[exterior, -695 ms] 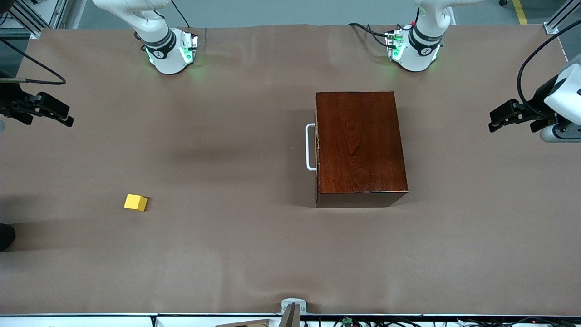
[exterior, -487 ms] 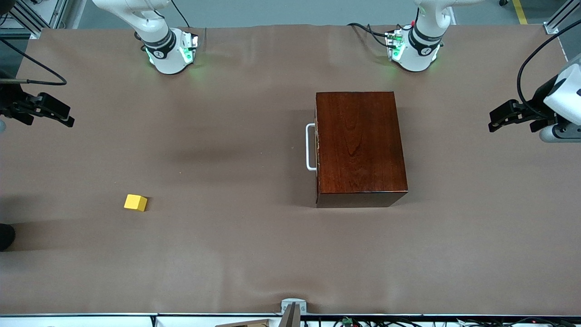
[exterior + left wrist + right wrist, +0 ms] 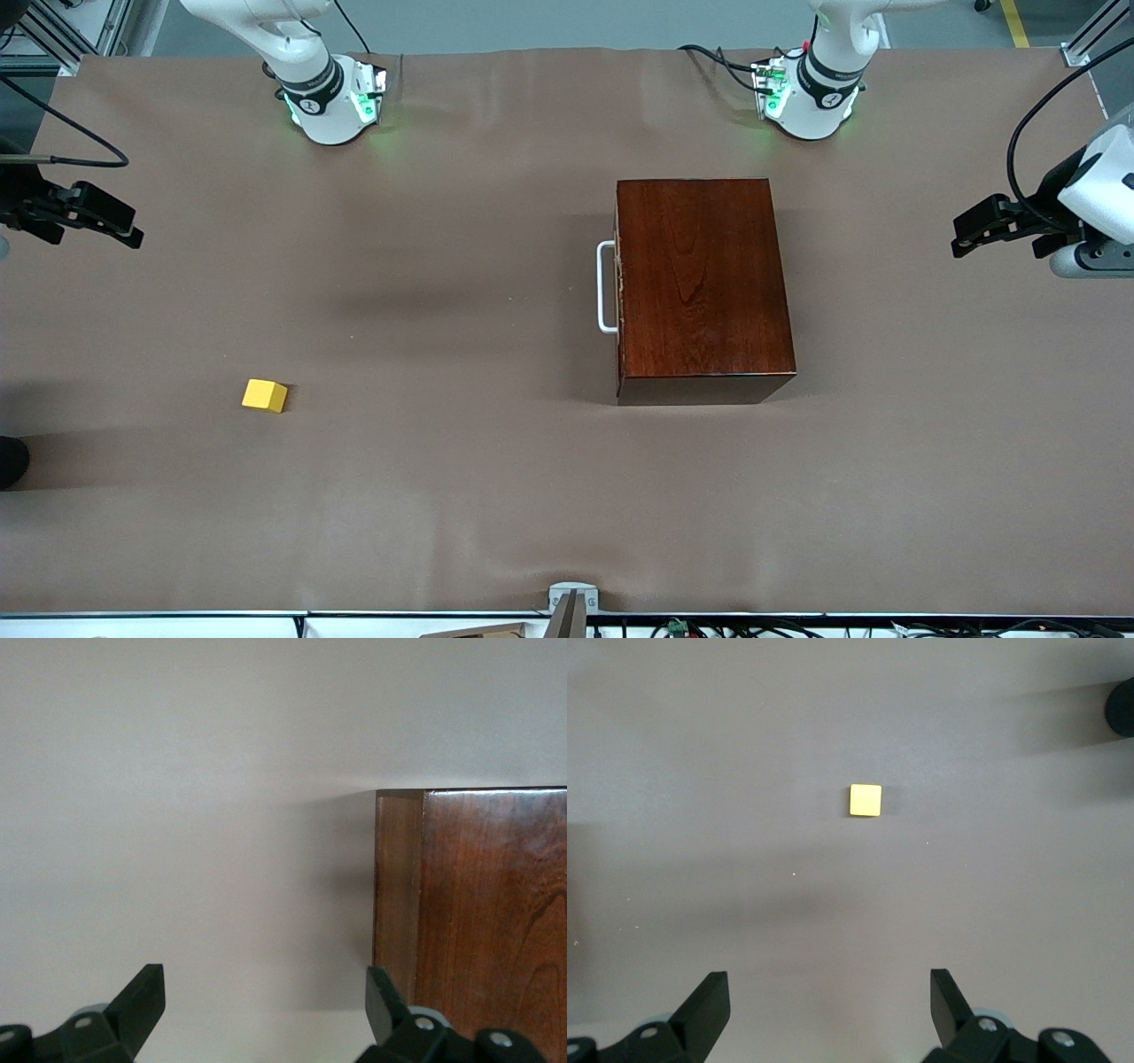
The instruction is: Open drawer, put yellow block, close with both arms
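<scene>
Sitting shut inside the glossy reddish-brown wooden box (image 3: 700,288), drawer front (image 3: 619,285) flush with the box face, white U-shaped bar handle (image 3: 605,287) sticking out toward the right arm's end of the table. Box on the brown table cover (image 3: 496,496), toward the left arm's end, not far from the left arm's green-lit base (image 3: 804,97). Yellow block (image 3: 265,395) alone on the cover toward the right arm's end, nearer the front camera than the box handle and well apart from the box; same block (image 3: 866,800) square and untouched in the right wrist view, nothing in contact with it. Left gripper (image 3: 970,235) up in the air over the left arm's end of the table, well apart from the box, fingers (image 3: 142,997) spread wide with nothing between them; one corner of the box (image 3: 478,904) visible past them in the left wrist view. Right gripper (image 3: 120,226) up over the right arm's end of the table, well clear of the block, fingers (image 3: 948,997) likewise spread wide and empty. Right arm's green-lit base (image 3: 332,102) at the table edge farthest from the front camera, level with the other base.
</scene>
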`<action>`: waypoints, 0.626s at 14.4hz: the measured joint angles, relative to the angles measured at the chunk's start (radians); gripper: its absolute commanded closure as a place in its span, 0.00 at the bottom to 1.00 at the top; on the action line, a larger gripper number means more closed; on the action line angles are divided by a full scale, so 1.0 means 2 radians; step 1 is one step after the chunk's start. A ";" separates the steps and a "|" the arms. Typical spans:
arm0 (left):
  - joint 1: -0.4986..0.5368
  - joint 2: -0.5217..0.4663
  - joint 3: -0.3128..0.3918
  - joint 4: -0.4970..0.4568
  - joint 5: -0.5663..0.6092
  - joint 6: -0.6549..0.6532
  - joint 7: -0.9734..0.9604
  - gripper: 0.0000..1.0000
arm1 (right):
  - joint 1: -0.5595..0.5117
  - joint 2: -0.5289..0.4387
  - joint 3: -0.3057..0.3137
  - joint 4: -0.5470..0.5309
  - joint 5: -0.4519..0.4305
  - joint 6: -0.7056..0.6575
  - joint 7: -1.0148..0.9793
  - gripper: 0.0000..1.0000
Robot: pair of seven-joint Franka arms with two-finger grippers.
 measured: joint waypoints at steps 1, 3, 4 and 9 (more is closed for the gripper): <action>-0.002 0.000 -0.004 0.000 -0.001 0.000 0.000 0.00 | 0.000 0.000 0.000 0.000 0.000 0.000 0.000 0.00; -0.008 0.000 -0.030 0.002 -0.002 0.000 -0.005 0.00 | 0.000 0.000 0.000 0.000 0.000 0.000 0.000 0.00; -0.011 0.000 -0.050 0.004 -0.002 0.000 -0.016 0.00 | 0.000 0.000 0.000 0.000 0.000 0.000 0.000 0.00; -0.019 0.000 -0.160 0.006 -0.002 0.000 -0.055 0.00 | 0.000 0.000 0.000 0.000 0.000 0.000 0.000 0.00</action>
